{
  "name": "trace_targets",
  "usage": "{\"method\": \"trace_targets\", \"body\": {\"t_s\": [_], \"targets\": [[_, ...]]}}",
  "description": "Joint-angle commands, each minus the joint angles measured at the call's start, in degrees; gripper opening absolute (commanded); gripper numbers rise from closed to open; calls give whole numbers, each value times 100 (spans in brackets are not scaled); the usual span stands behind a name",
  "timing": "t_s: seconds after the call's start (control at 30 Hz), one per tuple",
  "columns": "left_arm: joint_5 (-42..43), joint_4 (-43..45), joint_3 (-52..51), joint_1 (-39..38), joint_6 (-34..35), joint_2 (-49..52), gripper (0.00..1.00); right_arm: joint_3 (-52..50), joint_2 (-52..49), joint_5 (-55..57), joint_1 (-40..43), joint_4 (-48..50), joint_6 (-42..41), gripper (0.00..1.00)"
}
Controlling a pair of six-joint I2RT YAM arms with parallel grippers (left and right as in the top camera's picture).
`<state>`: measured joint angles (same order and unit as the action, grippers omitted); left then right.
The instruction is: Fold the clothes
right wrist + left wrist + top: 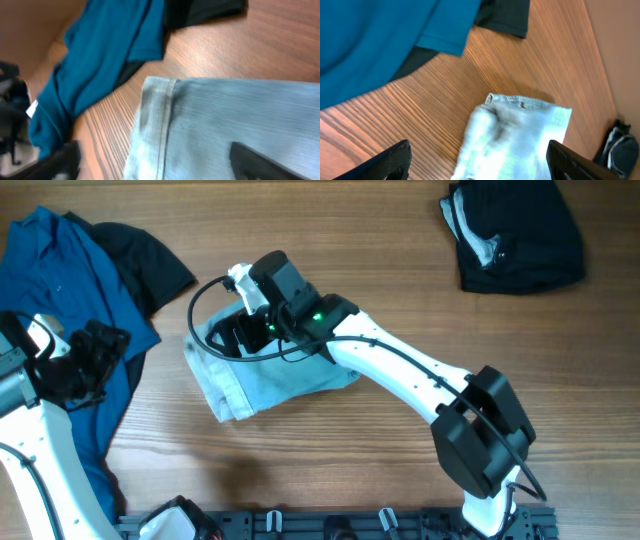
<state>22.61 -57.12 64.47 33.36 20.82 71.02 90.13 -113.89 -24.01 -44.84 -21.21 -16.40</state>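
The pale denim shorts (270,380) lie folded in a compact bundle at the table's centre left. They also show in the left wrist view (515,135) and the right wrist view (235,125). My right gripper (240,335) hangs open well above the shorts' far left part, fingers wide either side of the hem (155,162). My left gripper (95,360) is open and empty over the royal-blue shirt (70,310), left of the shorts, which lie ahead between its fingertips (477,162). A black garment (150,260) lies partly under the shirt.
Another black garment (515,235) with pale trim lies bundled at the far right of the wooden table (400,270). A dark rail (350,525) runs along the near edge. The right arm's white links (410,375) cross the table's middle.
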Motion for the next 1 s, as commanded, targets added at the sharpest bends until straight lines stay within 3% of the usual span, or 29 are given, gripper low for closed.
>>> {"method": "trace_targets", "body": {"t_s": [0.0,0.17,0.37,0.53,0.7,0.97], "targets": [[345,-61,42,-267,-426,105,86,481,468,-44,579,-960,337,100],[323,-42,42,-1104,-717,402,86,450,730,26,1552,-2590,1099,100],[282,264,42,-1757,-713,953,85,199,-35,63,1425,-2966,1989,100],[225,352,42,-1814,-715,1204,86,199,-861,737,1287,-2977,1611,99],[151,396,42,-1814,-715,1220,86,199,-977,1333,1436,-2879,1132,100],[151,527,42,-1814,-717,1220,86,199,-1368,1606,1659,-2605,1187,100]]}}
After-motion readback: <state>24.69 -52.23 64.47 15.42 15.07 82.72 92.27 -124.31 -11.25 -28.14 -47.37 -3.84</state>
